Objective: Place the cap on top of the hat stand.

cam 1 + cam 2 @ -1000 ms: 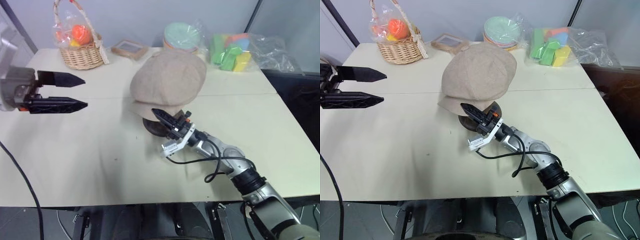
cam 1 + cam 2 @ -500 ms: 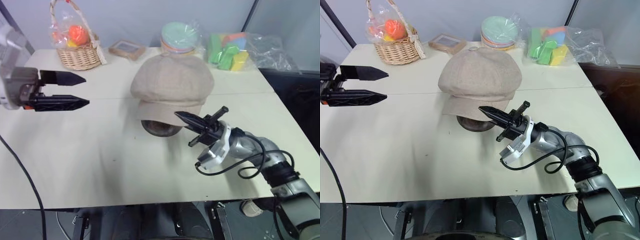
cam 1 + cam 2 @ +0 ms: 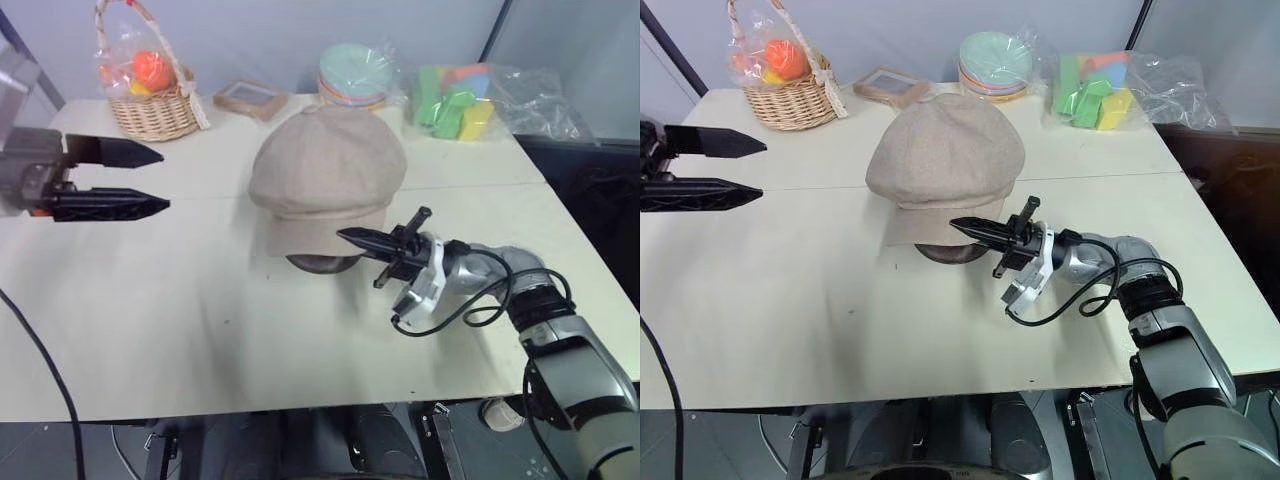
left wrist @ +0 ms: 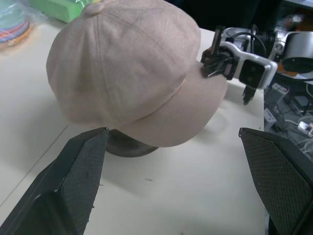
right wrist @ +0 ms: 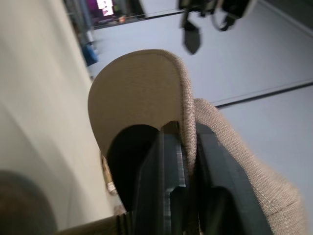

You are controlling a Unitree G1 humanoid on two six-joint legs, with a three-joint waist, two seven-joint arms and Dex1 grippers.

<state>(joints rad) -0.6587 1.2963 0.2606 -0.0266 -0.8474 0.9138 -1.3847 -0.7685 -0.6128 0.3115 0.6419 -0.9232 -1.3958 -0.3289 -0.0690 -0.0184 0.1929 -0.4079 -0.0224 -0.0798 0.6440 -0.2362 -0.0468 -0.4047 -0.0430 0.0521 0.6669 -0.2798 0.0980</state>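
Your cap (image 3: 326, 170) already sits over the hat stand (image 3: 322, 263) mid-surface, its brim edge pinched between the right gripper (image 3: 372, 245)'s narrow jaws; the left gripper (image 3: 150, 181) hangs wide apart. Release and withdrawal likely remain.

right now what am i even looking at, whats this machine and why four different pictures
It is a humanoid robot with two arms, each ending in a two-fingered black gripper. Two pictures come from cameras in its head, looking down over a pale table. The other two come from a camera on each wrist, looking along that gripper's fingers.

In the middle a beige cap sits over a dark wooden hat stand. The right gripper has the brim's edge between its fingers. The left gripper hangs open and empty off to the side. At the back are a wicker basket, stacked plates and bagged foam blocks.
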